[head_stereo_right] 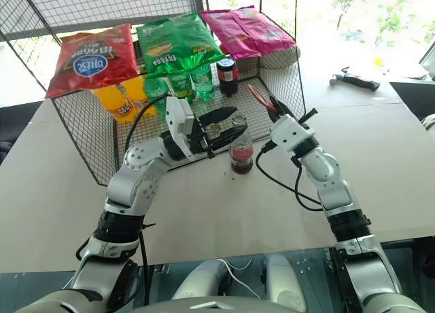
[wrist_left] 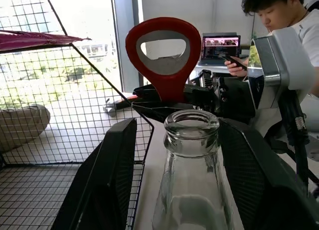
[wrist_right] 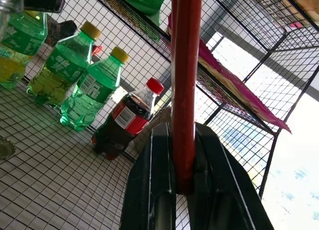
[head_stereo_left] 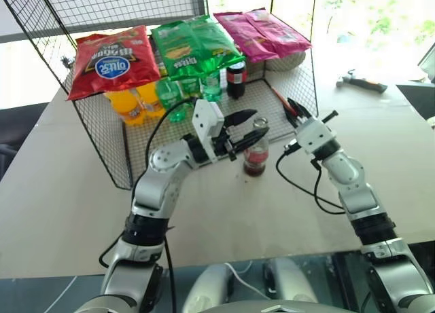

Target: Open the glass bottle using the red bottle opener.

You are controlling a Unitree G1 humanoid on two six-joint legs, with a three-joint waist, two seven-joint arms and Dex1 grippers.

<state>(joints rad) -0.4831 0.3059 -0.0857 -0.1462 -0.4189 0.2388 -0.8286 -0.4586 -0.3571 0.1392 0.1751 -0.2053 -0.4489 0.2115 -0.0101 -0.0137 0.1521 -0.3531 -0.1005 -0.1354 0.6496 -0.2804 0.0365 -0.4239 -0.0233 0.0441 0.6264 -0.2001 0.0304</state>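
The left hand (head_stereo_left: 246,131) has its 2 black fingers around the neck of the glass bottle (head_stereo_left: 255,153), which stands on the counter (head_stereo_left: 61,191) just in front of the wire rack (head_stereo_left: 102,133); the bottle's mouth is uncapped. The right hand (wrist_right: 182,155) is clamped on the red bottle opener (wrist_right: 185,65), close to the bottle's right. In the rack stand a cola bottle (wrist_right: 122,122) with a red label and green bottles (wrist_right: 84,98). On top lie 3 snack bags; the red bag (head_stereo_left: 109,60) carries writing I cannot read.
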